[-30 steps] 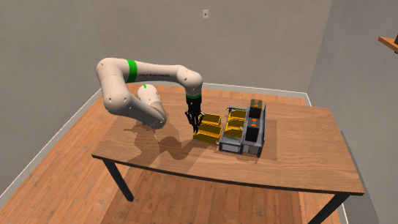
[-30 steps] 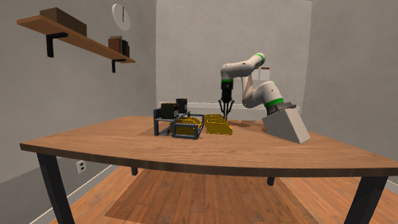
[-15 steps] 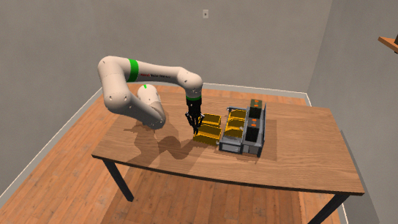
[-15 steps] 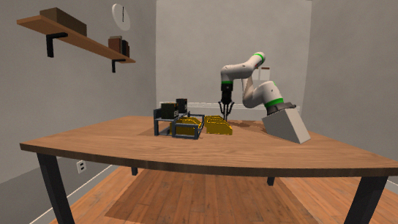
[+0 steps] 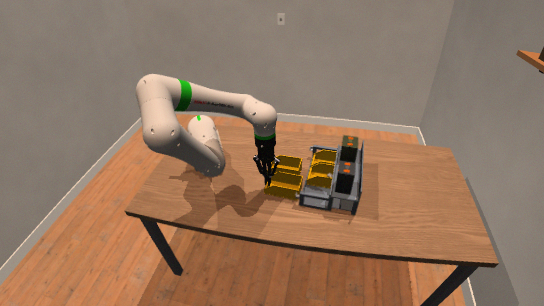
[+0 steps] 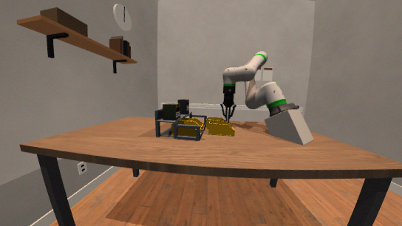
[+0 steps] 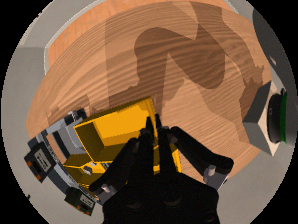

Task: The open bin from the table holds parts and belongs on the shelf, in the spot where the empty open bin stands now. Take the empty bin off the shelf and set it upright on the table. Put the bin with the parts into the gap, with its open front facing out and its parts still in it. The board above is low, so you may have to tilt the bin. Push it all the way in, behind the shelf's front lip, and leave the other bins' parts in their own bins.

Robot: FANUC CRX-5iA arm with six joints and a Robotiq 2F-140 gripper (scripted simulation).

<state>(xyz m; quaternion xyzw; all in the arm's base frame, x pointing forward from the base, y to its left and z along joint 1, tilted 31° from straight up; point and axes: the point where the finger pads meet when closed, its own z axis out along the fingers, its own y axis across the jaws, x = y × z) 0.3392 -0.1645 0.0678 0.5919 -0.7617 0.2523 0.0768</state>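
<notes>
The pincer [image 5: 266, 183] [image 6: 227, 121] [image 7: 154, 120] is standing nearly closed, its tips straddling a yellow bin's [image 5: 283, 191] [image 6: 221, 129] [image 7: 120, 122] rim; whether it is gripping, I cannot tell. That bin is resting on the table [image 5: 410, 200] [image 6: 207, 155] [image 7: 90, 65] beneath it, beside the shelf [image 5: 361, 165] [image 6: 158, 128].

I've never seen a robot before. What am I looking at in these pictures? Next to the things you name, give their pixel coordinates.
It's one jointed robot arm [image 5: 215, 97] [image 6: 240, 74] on a table. One picture looks down on the table, one looks across it, and the round one looks from the arm's wrist. Yellow bins stand in a grey rack [image 5: 354, 206] [image 6: 158, 129], with dark boxes on top; two more stand beside it. The pincer's [image 5: 268, 184] [image 6: 227, 121] [image 7: 153, 120] nearly closed tips are at the edge of the nearer one; I can't tell whether they grip it.
</notes>
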